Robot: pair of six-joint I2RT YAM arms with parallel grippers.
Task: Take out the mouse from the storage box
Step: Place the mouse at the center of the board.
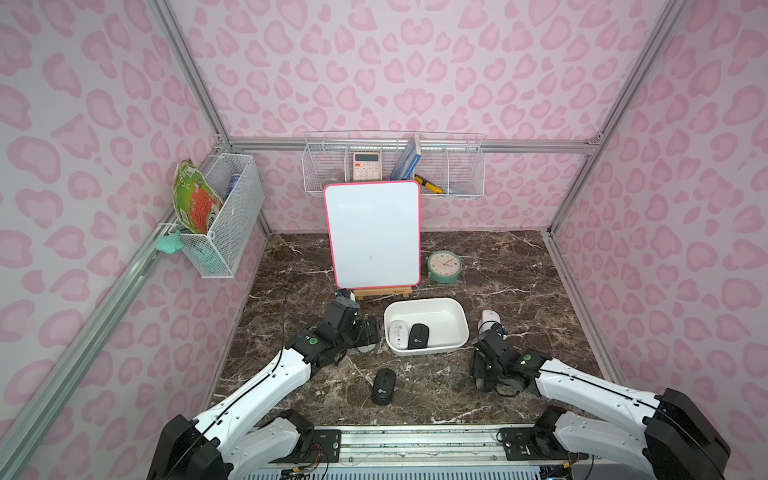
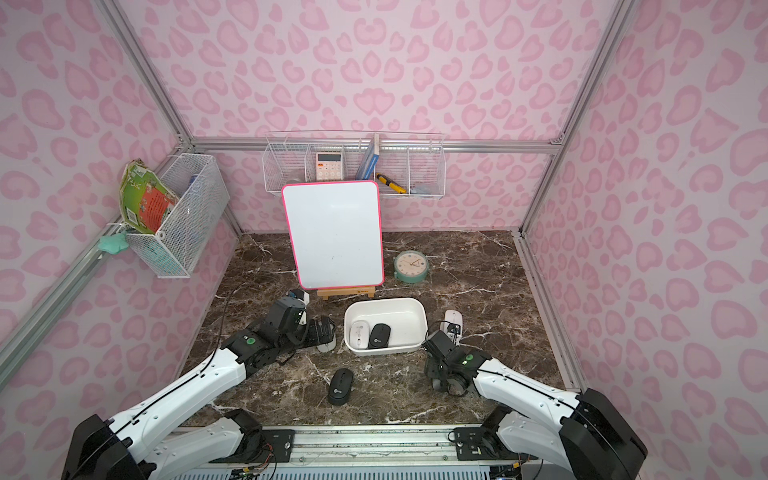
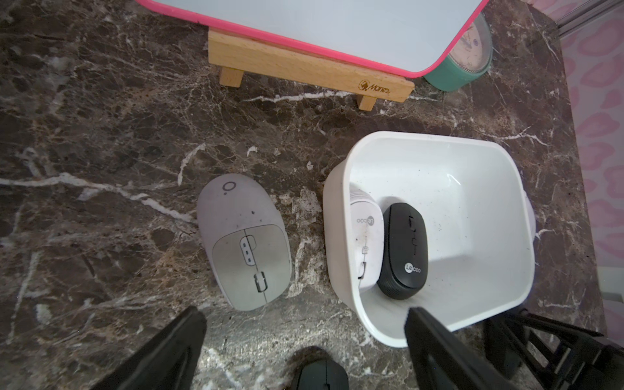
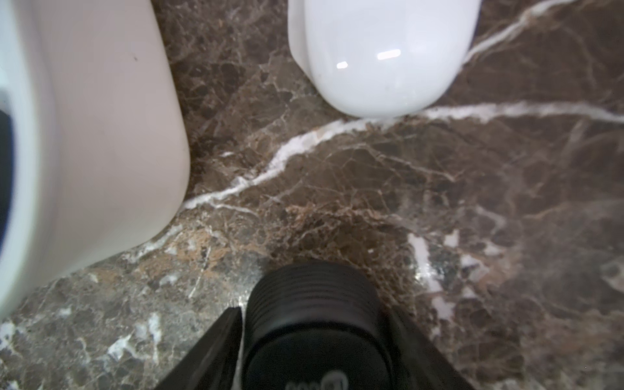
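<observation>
Sitting near the middle of a dark marble tabletop (image 1: 519, 291) is the white storage box (image 1: 444, 322). Two computer mice are lying side by side at its end nearer the left arm: a white Lecoo mouse (image 3: 366, 243) right against the wall, and a black Lecoo mouse (image 3: 403, 251) touching it.

Four more mice are lying outside the box. A grey mouse (image 3: 244, 241) is just beside it on the left arm's side. A plain black mouse (image 1: 383, 386) is in front of it. A glossy white mouse (image 4: 381, 57) is on the right arm's side. A ribbed black mouse (image 4: 317, 337) is down at the table by the box's near corner.

The left gripper (image 3: 305, 315) is hovering over the grey mouse with its jaws spread wide and nothing between them. The right gripper (image 4: 312, 314) is flanking the ribbed black mouse. A thin sliver of light is showing along one finger, so whether it is gripping or letting go cannot be told.

The two mice in the box are looking light, rigid and smooth-shelled, and probably slippery over their domed tops. Pinching across the width, on the flanks, is likely offering the surest hold. The white one is leaving little finger room by the wall, so the black one is looking easier to take.
</observation>
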